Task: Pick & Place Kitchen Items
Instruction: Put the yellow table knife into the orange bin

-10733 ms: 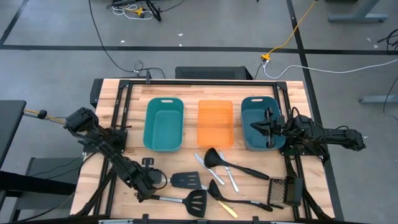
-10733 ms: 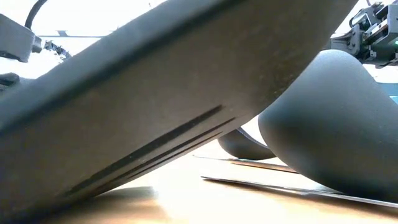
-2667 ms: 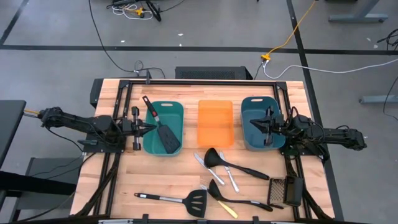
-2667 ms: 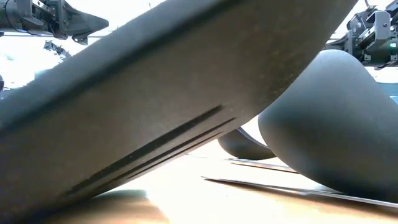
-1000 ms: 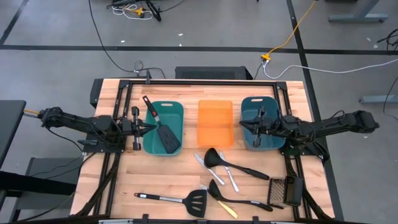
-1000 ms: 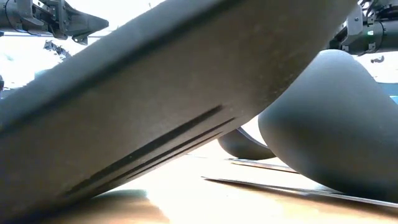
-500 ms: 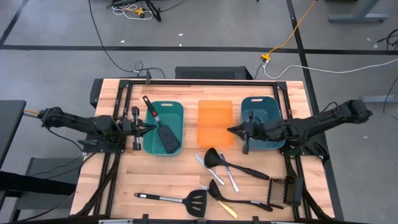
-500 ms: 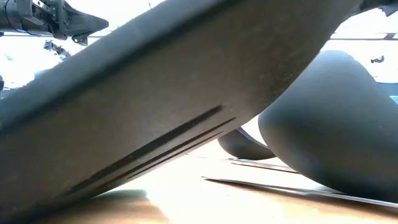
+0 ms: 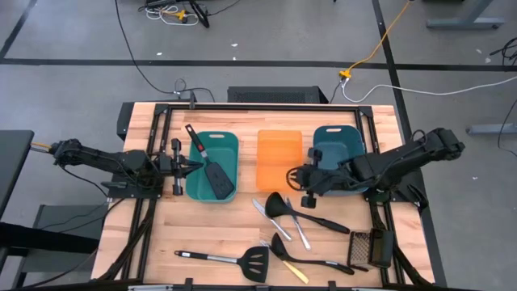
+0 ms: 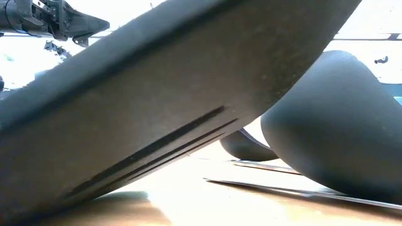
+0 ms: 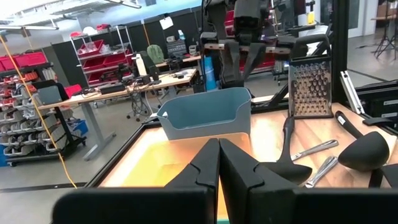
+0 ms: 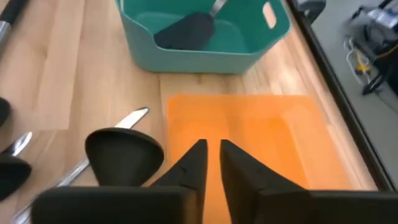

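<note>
Now we hold our right gripper (image 9: 296, 179), fingers slightly parted and empty, over the orange tray (image 9: 279, 153), nearer than the left to the ladle (image 9: 279, 204) just beside it, handle running rightward along the counter (image 9: 218, 222).

I find nothing I can read — no label, brand, number or sign on anything within my sight — the far shelves show only blurred shapes.
</note>
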Motion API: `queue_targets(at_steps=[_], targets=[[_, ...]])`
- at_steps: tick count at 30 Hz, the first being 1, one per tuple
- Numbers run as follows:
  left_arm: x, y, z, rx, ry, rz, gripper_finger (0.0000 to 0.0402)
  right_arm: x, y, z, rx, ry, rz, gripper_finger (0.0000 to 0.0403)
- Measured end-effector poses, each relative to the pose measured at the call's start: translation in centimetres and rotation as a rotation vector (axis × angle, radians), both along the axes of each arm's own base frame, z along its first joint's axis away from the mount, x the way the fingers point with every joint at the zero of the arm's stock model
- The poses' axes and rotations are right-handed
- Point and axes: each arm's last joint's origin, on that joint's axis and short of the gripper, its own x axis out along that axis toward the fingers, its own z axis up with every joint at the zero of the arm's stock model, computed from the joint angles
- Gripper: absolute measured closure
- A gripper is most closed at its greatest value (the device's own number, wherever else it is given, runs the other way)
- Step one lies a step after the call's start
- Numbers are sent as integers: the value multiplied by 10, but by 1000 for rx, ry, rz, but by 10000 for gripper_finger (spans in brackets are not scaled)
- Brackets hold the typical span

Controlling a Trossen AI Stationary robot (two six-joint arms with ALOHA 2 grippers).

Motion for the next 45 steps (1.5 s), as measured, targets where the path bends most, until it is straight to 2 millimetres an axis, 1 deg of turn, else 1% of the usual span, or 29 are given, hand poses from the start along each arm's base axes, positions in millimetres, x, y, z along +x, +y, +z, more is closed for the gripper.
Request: queue_targets(at_steps=[2, 4, 6, 8, 10, 13, 18, 20, 22, 28, 31, 35, 39, 45], targets=[[0, 0, 0, -10, -1, -1, 386, 4, 5, 4, 26, 6, 27, 319], [0, 0, 0, -19, -2, -1, 386, 8, 11, 6, 90, 8, 92, 298], [0, 0, 0, -22, -2, -1, 386, 9, 19, 4, 156, 26, 163, 285], [0, 0, 0, -22, -3, -1, 386, 11, 28, -4, 174, 57, 186, 282], [0, 0, 0, -22, -3, -1, 386, 15, 37, -14, 172, 96, 190, 290], [0, 0, 0, -22, -3, -1, 386, 21, 49, -31, 179, 157, 205, 317], [0, 0, 0, -29, -3, -2, 386, 24, 64, -61, 164, 237, 220, 387], [0, 0, 0, -29, -1, -1, 386, 22, 67, -70, 175, 229, 214, 394], [0, 0, 0, -28, -1, -1, 386, 21, 68, -75, 176, 199, 204, 388], [0, 0, 0, -28, -2, -1, 386, 20, 69, -75, 173, 173, 202, 396], [0, 0, 0, -21, -1, -1, 386, 26, 66, -75, 184, 150, 196, 392], [0, 0, 0, -19, -1, -1, 386, 34, 58, -82, 186, 156, 165, 398], [0, 0, 0, -17, -1, -1, 386, 38, 58, -89, 189, 178, 200, 396], [0, 0, 0, -16, 1, -1, 386, 42, 59, -86, 176, 131, 233, 397]])
